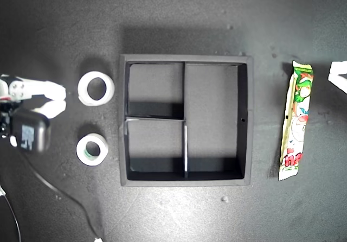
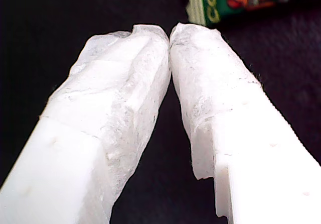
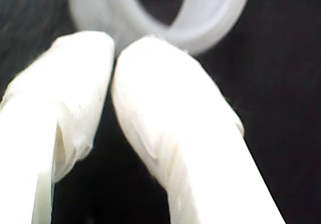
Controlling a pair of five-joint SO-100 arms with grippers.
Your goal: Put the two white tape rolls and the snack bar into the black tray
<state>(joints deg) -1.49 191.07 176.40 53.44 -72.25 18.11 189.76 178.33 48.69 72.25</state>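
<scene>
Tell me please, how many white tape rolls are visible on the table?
2. Both lie outside the black tray, on the exterior view's left: the wider plain roll farther up, the smaller greenish roll below it. None seems hidden.

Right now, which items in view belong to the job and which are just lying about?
Job:
wide plain white tape ring
smaller green-tinted white tape ring
glossy white, green and red wrapped snack bar
square matte black divided tray

Lying about:
thin black cable

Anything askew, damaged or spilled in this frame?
Nothing spilled or damaged. The black tray sits square, its compartments bare; both tape rolls and the snack bar lie flat outside it. A few pale specks dot the mat.
</scene>
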